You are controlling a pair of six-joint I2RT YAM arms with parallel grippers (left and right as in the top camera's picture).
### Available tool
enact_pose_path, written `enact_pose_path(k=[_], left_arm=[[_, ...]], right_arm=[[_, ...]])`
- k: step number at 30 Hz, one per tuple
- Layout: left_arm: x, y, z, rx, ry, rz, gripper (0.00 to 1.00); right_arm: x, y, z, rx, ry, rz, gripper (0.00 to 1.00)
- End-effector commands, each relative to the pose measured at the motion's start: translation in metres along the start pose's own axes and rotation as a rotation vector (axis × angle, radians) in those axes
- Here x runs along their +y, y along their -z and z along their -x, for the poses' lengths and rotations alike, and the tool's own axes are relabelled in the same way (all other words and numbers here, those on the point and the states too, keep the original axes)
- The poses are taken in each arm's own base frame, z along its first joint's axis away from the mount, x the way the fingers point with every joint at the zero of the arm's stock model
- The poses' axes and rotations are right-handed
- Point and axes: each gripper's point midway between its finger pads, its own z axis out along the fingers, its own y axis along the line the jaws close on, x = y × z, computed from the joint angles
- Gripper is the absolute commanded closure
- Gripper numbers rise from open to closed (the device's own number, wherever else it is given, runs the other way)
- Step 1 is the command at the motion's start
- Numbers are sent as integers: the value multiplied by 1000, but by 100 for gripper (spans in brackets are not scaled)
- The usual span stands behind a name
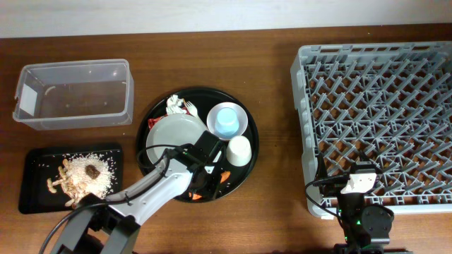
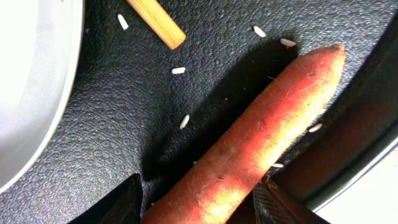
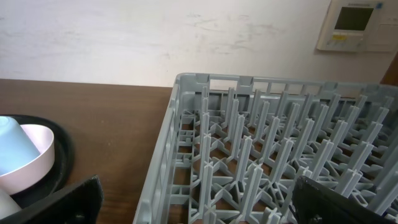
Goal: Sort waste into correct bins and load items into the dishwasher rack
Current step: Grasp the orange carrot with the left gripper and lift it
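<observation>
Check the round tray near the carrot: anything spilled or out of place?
Yes. Loose rice grains lie scattered on the round tray around the carrot, and a beige strip lies beside the plate. All are food scraps, off the plate.

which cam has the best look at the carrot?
Left wrist: the carrot fills the frame, on the round black tray, straddled by the left gripper. Overhead shows only an orange sliver beside that gripper. Right wrist doesn't show it.
</observation>
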Motion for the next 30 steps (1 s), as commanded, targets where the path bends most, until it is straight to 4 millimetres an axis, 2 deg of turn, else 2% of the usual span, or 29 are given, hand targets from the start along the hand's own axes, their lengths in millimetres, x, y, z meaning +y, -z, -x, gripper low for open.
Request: enact_pose_path(k=[1, 10, 13, 16, 25, 27, 30], left_arm=[[0, -9, -10, 49, -5, -11, 44], [2, -19, -14, 85, -2, -1, 44], [2, -19, -14, 84, -2, -2, 48], [2, -19, -14, 85, -2, -1, 59], [0, -14, -8, 74, -3, -4, 74], [-2, -9, -3, 64, -3, -6, 83], [-4, 0, 4, 39, -5, -13, 83]], right_arm=[[-3, 0, -2, 4, -1, -12, 1], [-3, 0, -2, 4, -1, -12, 1], [-3, 0, -2, 4, -1, -12, 1], [-3, 0, -2, 4, -1, -12, 1], [-3, 0, -2, 4, -1, -12, 1], [-3, 0, -2, 4, -1, -12, 1], [-3, 0, -2, 4, -1, -12, 1]])
